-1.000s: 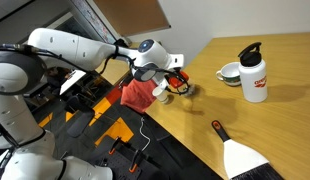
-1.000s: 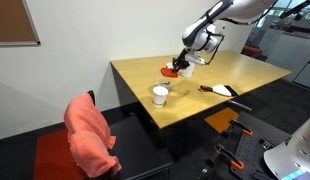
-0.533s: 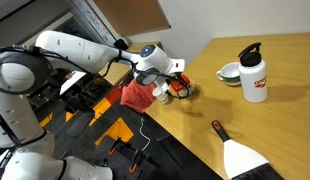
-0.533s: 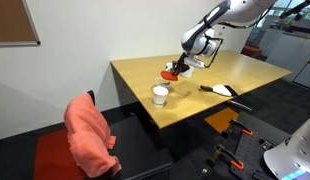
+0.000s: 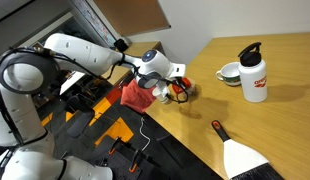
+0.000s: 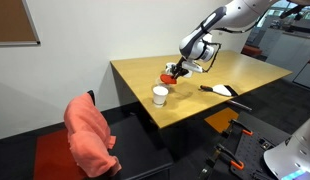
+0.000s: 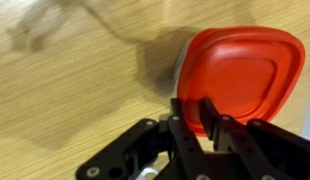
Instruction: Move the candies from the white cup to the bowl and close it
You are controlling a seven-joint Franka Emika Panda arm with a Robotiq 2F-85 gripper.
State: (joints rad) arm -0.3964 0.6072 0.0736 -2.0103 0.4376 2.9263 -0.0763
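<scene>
Gripper [image 7: 193, 104] jaws narrow, pinching the near rim of red lid [image 7: 240, 65]. Lid is above bowl [image 7: 179, 78], not yet on it. White cup [image 6: 160, 95] just beside, by table [image 6: 245, 85] edge.

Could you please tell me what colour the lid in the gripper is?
The lid is red, clearest in the wrist view.

Office — corkboard [image 6: 15, 20], meeting table [image 6: 140, 80]
</scene>
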